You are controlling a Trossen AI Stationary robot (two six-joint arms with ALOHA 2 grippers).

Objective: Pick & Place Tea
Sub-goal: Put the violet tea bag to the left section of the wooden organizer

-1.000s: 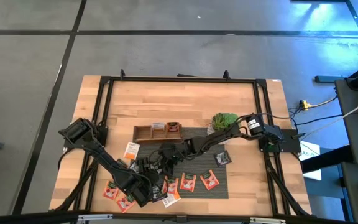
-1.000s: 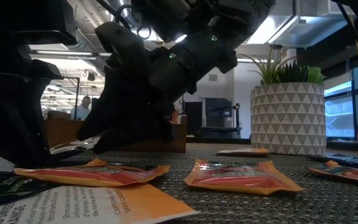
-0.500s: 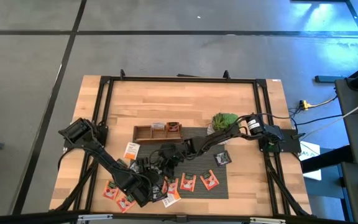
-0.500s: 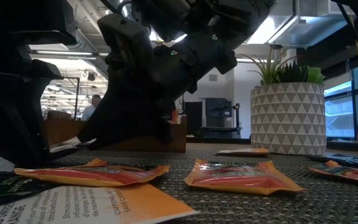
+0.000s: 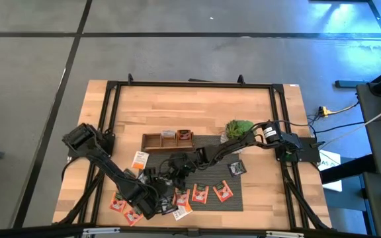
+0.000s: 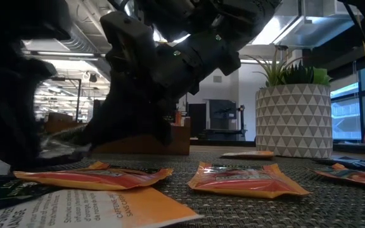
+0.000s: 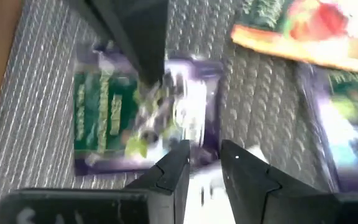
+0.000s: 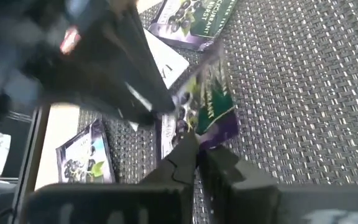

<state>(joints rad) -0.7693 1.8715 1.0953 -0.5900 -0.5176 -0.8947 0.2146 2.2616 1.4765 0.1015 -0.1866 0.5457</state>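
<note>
Right tool (image 8: 194, 158): clenched on the edge of a dark purple-and-green tea sachet (image 8: 207, 102), which tilts up off the grey woven mat (image 8: 303, 81).
Left tool (image 7: 202, 163): fingers a little apart, a pale sachet edge between them; whether they grip it cannot be told.
High view: both arms meet over the mat's left part, the left tool (image 5: 156, 198) near the front edge, the right tool (image 5: 172, 165) just behind it. Orange-red sachets (image 5: 200, 194) lie in a row at the front of the mat, one dark sachet (image 5: 235, 168) apart to the right. The wooden tray (image 5: 167, 140) and potted plant (image 5: 238, 127) stand behind, on the worktop (image 5: 197, 106).
Low view: orange-red sachets (image 6: 246, 177) lie flat on the mat; the plant pot (image 6: 293, 120) is at right.
Left wrist view: a dark green-and-purple sachet (image 7: 135, 112) is held by the other arm's dark fingers (image 7: 138, 37).
Right wrist view: two more dark sachets (image 8: 82, 155) lie flat nearby.
</note>
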